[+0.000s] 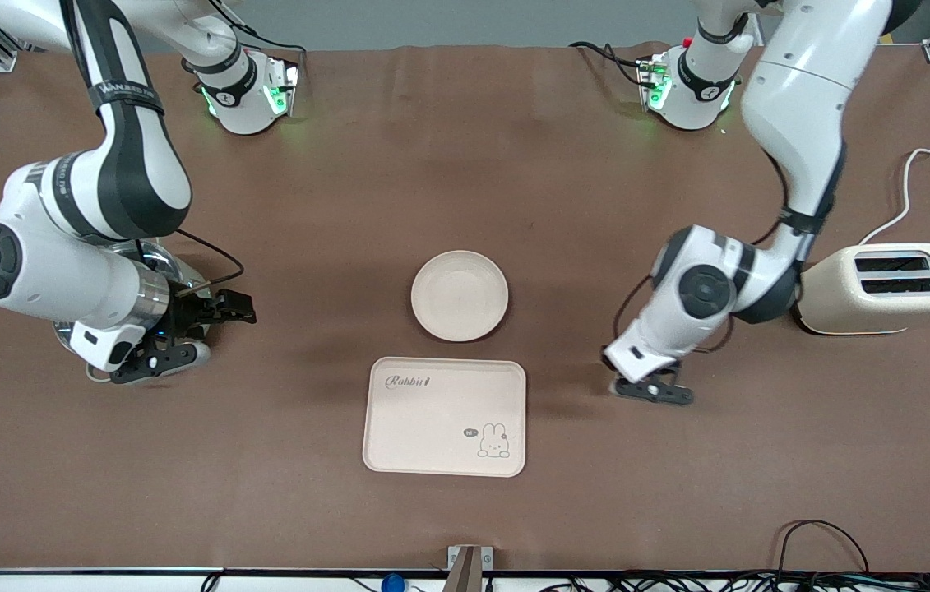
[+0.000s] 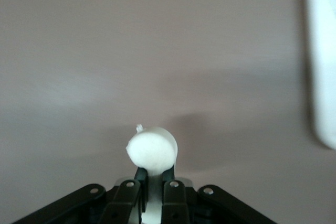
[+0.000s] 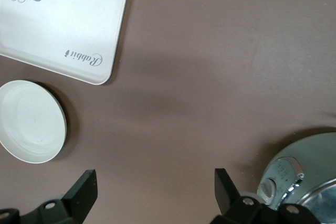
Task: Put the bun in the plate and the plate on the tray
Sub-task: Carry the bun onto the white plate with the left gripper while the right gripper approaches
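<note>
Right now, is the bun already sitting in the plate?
No, the plate holds nothing; the bun is clamped in the left gripper over bare table.

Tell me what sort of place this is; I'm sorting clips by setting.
Probably a robotics lab set up as a mock kitchen: a cloth-covered table, a toaster, a plate and a tray.

table cover [image 1: 432,164]: brown, matt, cloth-like, faint creases; plate [image 1: 460,295]: cream, matt, smooth; tray [image 1: 445,417]: cream, smooth, low sheen, printed; bun [image 2: 153,149]: white, matt, soft-looking; toaster [image 1: 884,289]: cream, satin shell; metal object [image 3: 304,174]: shiny, polished; arms [image 1: 802,99]: glossy white plastic
</note>
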`<state>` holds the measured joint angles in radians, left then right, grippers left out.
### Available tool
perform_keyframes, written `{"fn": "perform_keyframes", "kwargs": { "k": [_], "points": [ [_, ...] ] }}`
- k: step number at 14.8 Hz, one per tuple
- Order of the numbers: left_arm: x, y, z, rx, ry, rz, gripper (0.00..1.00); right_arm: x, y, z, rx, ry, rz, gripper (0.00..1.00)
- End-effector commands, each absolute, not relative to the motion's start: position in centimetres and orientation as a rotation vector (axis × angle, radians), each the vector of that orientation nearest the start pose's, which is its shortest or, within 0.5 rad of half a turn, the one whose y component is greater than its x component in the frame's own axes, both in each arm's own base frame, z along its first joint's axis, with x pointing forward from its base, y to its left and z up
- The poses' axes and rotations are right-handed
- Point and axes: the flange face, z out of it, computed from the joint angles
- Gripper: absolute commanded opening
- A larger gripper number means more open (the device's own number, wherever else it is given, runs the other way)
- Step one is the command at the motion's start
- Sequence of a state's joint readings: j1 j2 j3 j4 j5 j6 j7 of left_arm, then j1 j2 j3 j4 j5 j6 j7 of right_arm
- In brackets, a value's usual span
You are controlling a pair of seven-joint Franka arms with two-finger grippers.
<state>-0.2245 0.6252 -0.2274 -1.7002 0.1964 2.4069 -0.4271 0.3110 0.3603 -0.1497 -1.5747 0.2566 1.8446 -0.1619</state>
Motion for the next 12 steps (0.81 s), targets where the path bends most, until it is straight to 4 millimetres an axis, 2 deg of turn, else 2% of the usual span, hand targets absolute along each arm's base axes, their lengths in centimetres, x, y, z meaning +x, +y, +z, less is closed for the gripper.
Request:
{"fn": "perform_keyframes", "kwargs": {
  "k": [1, 2, 4, 7, 8, 9, 10, 12],
  "points": [
    [59.0, -35.9, 25.3, -3.176, -0.007, -0.147, 0.13, 64.2, 15.7, 42.0, -2.910, -0.399, 0.139, 0.97],
    [57.4, -38.8, 24.6, -3.183, -0.080, -0.130, 0.13, 64.1, 16.5, 41.3, -2.911, -0.416, 0.159, 0.97],
    [54.6, -44.5, 25.0, -3.206, -0.204, -0.142, 0.13, 63.5, 18.1, 40.6, -2.908, -0.446, 0.181, 0.97],
    [50.7, -49.5, 24.8, -3.217, -0.389, -0.109, 0.13, 62.8, 20.5, 38.7, -2.886, -0.470, 0.235, 0.97],
    [49.6, -50.6, 24.2, -3.208, -0.435, -0.090, 0.25, 62.9, 20.7, 37.8, -2.879, -0.463, 0.252, 0.97],
    [49.0, -51.0, 23.6, -3.199, -0.466, -0.082, 0.58, 62.8, 21.0, 37.0, -2.871, -0.458, 0.272, 0.97],
    [48.8, -51.2, 23.1, -3.199, -0.444, -0.094, 1.00, 62.8, 21.3, 36.4, -2.863, -0.454, 0.286, 0.97],
    [48.1, -51.8, 22.9, -3.199, -0.440, -0.085, 1.00, 62.4, 21.6, 34.9, -2.836, -0.428, 0.336, 0.97]
  ]
}}
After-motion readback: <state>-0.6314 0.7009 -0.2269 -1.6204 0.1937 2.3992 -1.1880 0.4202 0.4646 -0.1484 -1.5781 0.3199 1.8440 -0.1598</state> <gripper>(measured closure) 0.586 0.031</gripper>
